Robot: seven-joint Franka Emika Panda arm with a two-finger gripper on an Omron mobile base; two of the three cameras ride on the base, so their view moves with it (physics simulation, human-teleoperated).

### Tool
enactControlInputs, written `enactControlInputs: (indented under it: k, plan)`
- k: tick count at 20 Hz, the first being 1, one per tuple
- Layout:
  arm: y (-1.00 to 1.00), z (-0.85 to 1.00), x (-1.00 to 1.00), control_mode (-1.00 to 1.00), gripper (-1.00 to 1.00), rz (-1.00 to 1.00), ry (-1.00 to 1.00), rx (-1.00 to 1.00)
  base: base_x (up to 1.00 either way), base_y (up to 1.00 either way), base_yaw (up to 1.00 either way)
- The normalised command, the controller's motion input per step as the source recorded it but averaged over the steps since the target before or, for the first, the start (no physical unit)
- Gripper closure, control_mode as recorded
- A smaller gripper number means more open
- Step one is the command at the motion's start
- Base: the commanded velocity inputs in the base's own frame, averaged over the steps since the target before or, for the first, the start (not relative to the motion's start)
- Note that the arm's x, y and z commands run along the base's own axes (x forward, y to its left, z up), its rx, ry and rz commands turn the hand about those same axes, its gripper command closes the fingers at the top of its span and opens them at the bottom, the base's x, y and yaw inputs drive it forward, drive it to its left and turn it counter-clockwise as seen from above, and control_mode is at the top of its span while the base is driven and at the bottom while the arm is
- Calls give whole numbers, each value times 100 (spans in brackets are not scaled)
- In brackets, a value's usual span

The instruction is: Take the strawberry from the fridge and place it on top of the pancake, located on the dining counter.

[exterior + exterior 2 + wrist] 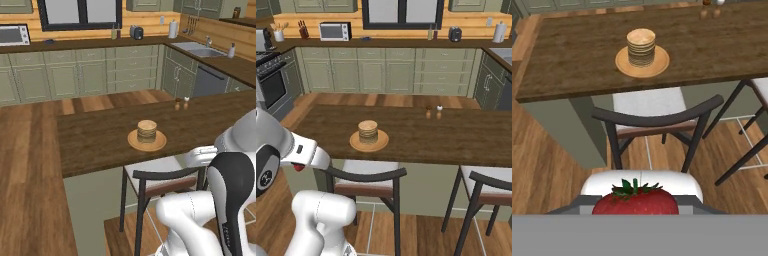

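The pancake (641,47) stack sits on its plate (660,63) on the dining counter (572,55), at about 12 o'clock in the hand view. A chair (657,120) stands just below the counter edge. At 6 o'clock, the strawberry (635,201) sits red and close in the gripper (637,200), whose fingers are closed on it.

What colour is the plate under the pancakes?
Tan, slightly orange; the plate under the pancake shows best in the hand view.
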Motion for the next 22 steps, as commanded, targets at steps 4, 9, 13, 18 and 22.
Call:
enactControlInputs:
  k: [4, 9, 13, 18, 22]
  plan:
    - [0, 0, 0, 100, 100, 0, 0, 0, 30, 0, 0]
    - [0, 0, 7, -100, 100, 0, 2, 0, 4, 0, 0]
    - [1, 16, 93, -100, 100, 2, 15, -5, 0, 0, 0]
    - [1, 43, 100, -100, 100, 9, 15, -4, 0, 0, 0]
    - [-2, 14, 100, -100, 100, 4, 3, 0, 0, 0, 0]
